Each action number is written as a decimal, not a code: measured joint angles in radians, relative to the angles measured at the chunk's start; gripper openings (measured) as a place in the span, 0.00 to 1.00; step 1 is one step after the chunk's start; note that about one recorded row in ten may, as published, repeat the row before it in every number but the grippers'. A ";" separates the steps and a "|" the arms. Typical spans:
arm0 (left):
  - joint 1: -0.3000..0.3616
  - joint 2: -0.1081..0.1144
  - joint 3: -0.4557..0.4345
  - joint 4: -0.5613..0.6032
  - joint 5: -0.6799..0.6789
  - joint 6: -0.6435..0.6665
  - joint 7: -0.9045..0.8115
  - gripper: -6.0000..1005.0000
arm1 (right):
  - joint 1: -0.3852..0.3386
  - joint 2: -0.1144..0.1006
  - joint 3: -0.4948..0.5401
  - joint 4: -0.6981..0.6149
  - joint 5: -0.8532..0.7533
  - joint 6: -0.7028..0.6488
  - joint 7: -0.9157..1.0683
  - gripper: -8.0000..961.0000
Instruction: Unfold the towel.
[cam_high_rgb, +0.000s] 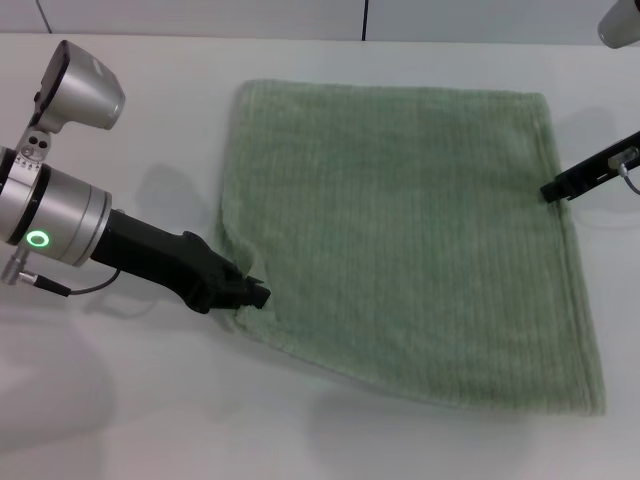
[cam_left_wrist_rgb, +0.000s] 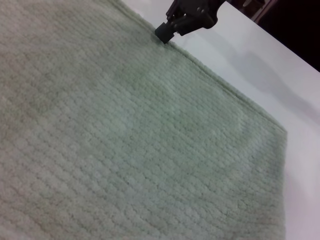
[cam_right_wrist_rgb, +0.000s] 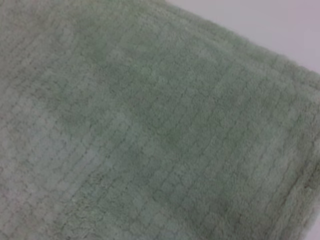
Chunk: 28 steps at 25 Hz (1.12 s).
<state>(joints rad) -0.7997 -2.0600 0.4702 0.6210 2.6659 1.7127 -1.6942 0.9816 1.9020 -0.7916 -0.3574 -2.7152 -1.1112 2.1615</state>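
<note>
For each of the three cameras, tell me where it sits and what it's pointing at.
Head: from above, looking down at the towel on the table; left gripper and right gripper at opposite edges.
Left wrist: low across the towel toward the right gripper.
Right wrist: close on the towel; no robot parts.
All share the towel.

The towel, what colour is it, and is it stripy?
Pale green towel with fine ribbed stripes; head view shows it best.

Right hand (cam_high_rgb: 556, 188) mostly beyond the head view's edge, its fingers' stance unclear.
</note>
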 joint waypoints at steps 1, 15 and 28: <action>0.002 0.000 0.000 0.000 0.000 0.001 0.000 0.10 | 0.000 0.000 0.000 0.000 0.000 0.000 0.000 0.01; 0.013 0.000 0.003 -0.002 -0.004 0.020 0.005 0.11 | 0.000 0.002 0.000 0.000 0.000 -0.002 0.000 0.01; 0.022 0.000 -0.001 0.015 -0.023 0.040 0.008 0.31 | 0.002 0.002 -0.003 0.000 0.000 -0.003 0.000 0.01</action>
<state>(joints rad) -0.7774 -2.0602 0.4695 0.6357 2.6430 1.7523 -1.6861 0.9834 1.9044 -0.7947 -0.3574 -2.7152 -1.1139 2.1615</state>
